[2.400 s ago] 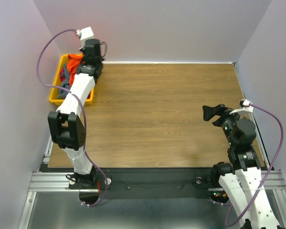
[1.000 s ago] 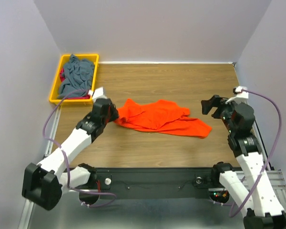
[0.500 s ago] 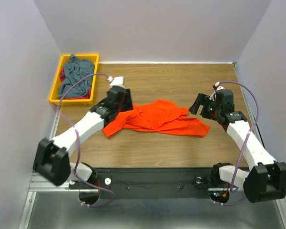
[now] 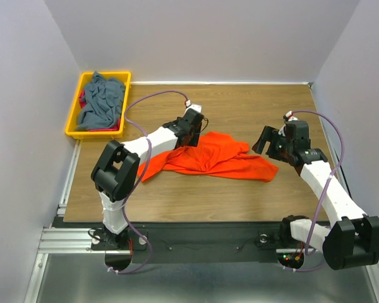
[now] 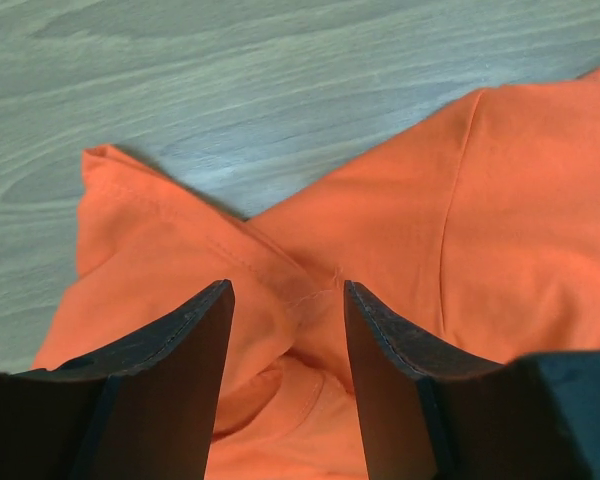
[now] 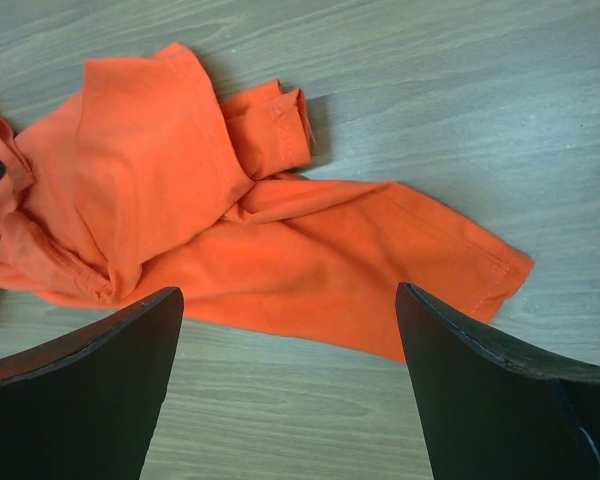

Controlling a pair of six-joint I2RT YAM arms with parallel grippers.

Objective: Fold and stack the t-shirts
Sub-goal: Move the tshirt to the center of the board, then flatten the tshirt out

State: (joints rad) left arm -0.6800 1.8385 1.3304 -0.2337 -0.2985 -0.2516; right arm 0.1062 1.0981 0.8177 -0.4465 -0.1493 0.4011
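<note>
A bright orange t-shirt (image 4: 210, 158) lies crumpled across the middle of the table. My left gripper (image 4: 194, 135) hovers over its upper left part. In the left wrist view that gripper (image 5: 288, 300) is open, with a wrinkled seam of the orange t-shirt (image 5: 380, 240) showing below the gap. My right gripper (image 4: 261, 142) stands wide open by the shirt's right end. In the right wrist view it (image 6: 290, 305) frames the orange t-shirt (image 6: 280, 250) and bare wood. A slate grey-blue t-shirt (image 4: 102, 101) fills the bin, with a glimpse of red cloth (image 4: 82, 99) beside it.
A yellow bin (image 4: 72, 132) sits at the table's far left corner. Grey walls close in the back and both sides. The table's front edge meets a black rail (image 4: 202, 237) where both arms are bolted.
My left gripper has let go of the shirt's left end and moved right along its upper edge. The shirt's left corner has slumped onto the table. My right gripper came in toward the shirt's right end.
</note>
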